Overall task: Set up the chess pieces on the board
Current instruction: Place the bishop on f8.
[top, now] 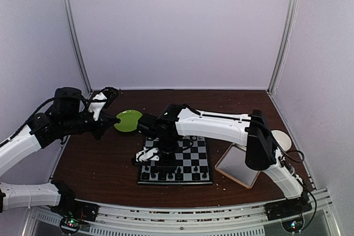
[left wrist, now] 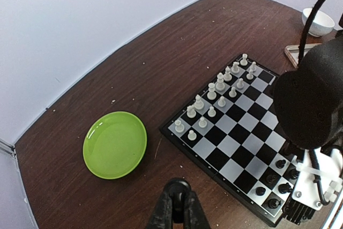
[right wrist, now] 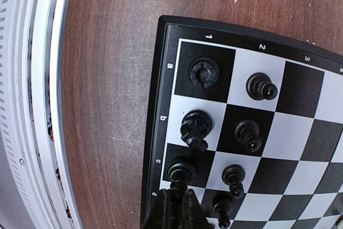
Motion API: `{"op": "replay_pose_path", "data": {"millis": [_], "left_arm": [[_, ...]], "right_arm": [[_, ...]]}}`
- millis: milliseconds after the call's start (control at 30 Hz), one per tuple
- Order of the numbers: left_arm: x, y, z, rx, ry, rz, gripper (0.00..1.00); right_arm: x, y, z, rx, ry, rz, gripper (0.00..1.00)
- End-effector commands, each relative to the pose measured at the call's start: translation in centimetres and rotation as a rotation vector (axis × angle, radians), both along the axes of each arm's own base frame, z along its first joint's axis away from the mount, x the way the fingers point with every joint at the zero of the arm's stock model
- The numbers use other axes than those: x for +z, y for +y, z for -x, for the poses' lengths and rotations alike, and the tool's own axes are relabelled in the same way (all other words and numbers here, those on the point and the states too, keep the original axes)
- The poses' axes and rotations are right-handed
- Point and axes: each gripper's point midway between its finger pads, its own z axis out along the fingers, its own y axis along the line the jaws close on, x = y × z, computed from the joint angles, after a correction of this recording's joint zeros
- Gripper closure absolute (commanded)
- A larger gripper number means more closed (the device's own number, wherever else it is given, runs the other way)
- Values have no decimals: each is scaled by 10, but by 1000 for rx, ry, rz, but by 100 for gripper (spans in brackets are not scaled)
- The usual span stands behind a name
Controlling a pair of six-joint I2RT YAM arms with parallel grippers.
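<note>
The board (top: 199, 156) lies in the middle of the table. White chess pieces (left wrist: 220, 82) fill its two far rows, and black chess pieces (right wrist: 261, 86) stand along its near edge. My right gripper (right wrist: 182, 192) reaches over the near left corner (top: 161, 167), shut on the head of a black piece (right wrist: 182, 170) that stands on the dark square by the letter c. My left gripper (left wrist: 182, 199) hangs beside the green plate (left wrist: 114, 144), left of the board (left wrist: 236, 148). It is shut, with a small round black piece (left wrist: 182, 187) at its tips.
A tan-rimmed metallic tray (top: 238, 165) lies right of the board, with a white bowl (top: 281, 137) behind it. The right arm's forearm crosses above the board's far rows. A metal rail (right wrist: 37, 100) runs along the table's near edge, close to the board's corner.
</note>
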Motion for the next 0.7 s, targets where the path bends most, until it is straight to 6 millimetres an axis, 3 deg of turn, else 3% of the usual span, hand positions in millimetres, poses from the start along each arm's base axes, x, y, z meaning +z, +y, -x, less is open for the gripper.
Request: {"op": "replay_pose_path", "data": {"millis": [0,200,367,500,667], "left_arm": [[6,1,-3,-1,-34,13,100],[6,0,-2,-4,-34,13,100],[4,0,-2,-6,-30,11,100],[4,-1,-2,-8,-30,11,100],[3,-2,-2,-14,-23,12,100]], "right_arm": [[-2,6,-3,-9,-24,-3,97],[-2,7,-3,-11,-21,-9,95],[4,7,-3,-13,-27,-15,83],[32,2,-6,-9,-66,-46,73],[77,-19,-9,-27,-112,-121,72]]}}
